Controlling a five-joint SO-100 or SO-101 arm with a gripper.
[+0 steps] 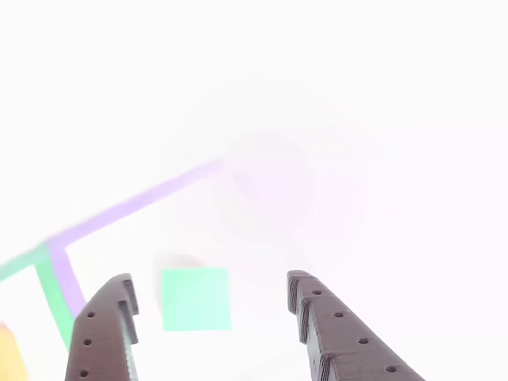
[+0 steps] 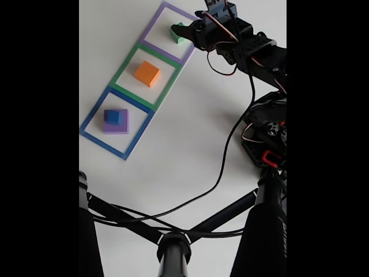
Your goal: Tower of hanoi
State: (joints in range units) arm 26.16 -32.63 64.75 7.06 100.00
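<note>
Green block (image 1: 195, 299) sits between the two dark gripper fingers (image 1: 107, 333) in the other view; we see clear white gaps on both sides of it, so the jaws stand apart and grasp nothing. Gripper (image 1: 214, 287) enters from the bottom edge. Left of the green block we see a purple line (image 1: 135, 205) meeting a green line (image 1: 49, 298) at a corner, and beyond those, at the bottom-left edge, a sliver of the orange-yellow block (image 1: 11, 353). Picture is heavily overexposed; the table (image 1: 317, 95) reads as plain white.

Fixed view: we take the green block (image 2: 178, 33) as landmark. It lies inside the purple square outline (image 2: 151, 30), at that outline's right side, with the gripper (image 2: 185, 33) just at it; the arm (image 2: 248, 49) partly covers it, and we cannot tell finger contact here. Next square away from the green block is the green outline (image 2: 124, 67), holding the orange-yellow block (image 2: 147, 73) near its middle. Farthest from the green block is the blue outline (image 2: 92, 112), holding the purple block (image 2: 117, 124) with the small blue cube (image 2: 113, 116) stacked on top of it. A black cable (image 2: 228, 156) runs from the arm down across the white table (image 2: 190, 127) toward dark tripod legs (image 2: 115, 214) at the bottom.
</note>
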